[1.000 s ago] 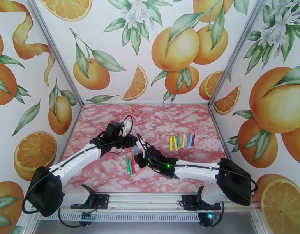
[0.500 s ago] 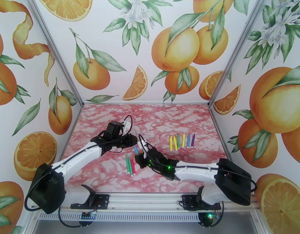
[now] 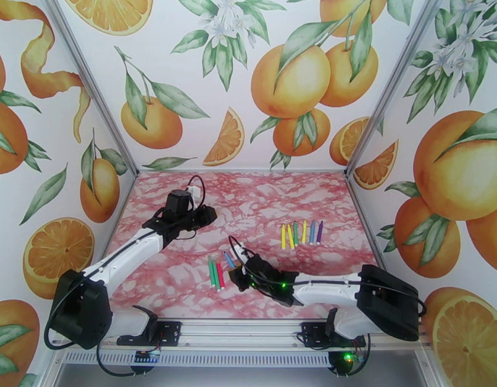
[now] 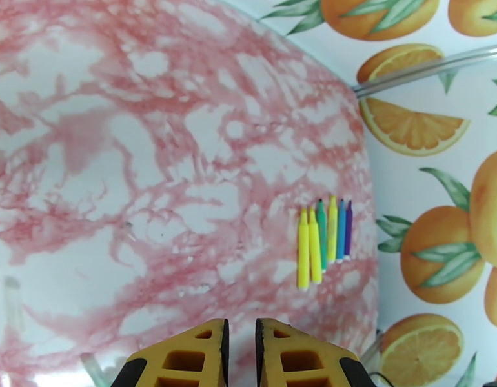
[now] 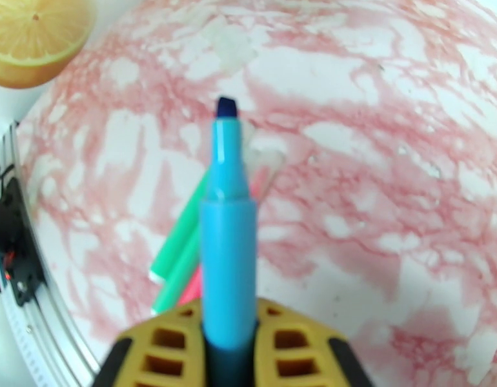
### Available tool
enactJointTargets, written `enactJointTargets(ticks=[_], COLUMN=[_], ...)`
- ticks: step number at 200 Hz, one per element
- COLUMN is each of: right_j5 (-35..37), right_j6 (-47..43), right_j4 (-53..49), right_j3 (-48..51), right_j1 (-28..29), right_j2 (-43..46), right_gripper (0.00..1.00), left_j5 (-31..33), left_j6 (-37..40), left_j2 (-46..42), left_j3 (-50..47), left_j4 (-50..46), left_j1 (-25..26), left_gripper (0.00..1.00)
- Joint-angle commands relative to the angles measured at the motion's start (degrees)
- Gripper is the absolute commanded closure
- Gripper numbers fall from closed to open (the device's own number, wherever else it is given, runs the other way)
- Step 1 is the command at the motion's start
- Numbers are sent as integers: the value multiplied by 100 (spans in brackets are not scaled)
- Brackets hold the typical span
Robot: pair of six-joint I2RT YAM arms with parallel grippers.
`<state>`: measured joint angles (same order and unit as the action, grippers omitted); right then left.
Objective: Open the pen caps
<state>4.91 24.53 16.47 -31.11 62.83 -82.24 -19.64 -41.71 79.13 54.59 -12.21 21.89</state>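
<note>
rear of blue pen (image 5: 228, 253) hidden inside right pincer (image 5: 228, 317), green pens (image 5: 176, 254) blurred, partly behind it

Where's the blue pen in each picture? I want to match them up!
Top view: the blue pen is held by the right pincer near the middle front of the table, just right of the green pens.
Right wrist view: it stands up the centre, gripped by the right pincer, tip bare.
Left wrist view: here you see the shared landmark, the pink marble table.
</note>
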Motion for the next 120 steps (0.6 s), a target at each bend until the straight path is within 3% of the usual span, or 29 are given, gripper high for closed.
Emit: enactJointTargets(ticks=[1, 50, 120], right_j5=[62, 824, 1143], right_j6=[-55, 90, 432], right_j4=[-17, -765, -2148], right_j3=[117, 5, -569], right_j1=[10, -92, -1028], right_j2=[251, 663, 723], right_gripper=[100, 100, 100], left_j5=[141, 262, 621], left_j6=[184, 987, 1915], left_j2=[124, 119, 341], left_j3=[277, 361, 408], left_j4=[-133, -1022, -1994], left_j1=[10, 9, 8], left_gripper=[100, 100, 100])
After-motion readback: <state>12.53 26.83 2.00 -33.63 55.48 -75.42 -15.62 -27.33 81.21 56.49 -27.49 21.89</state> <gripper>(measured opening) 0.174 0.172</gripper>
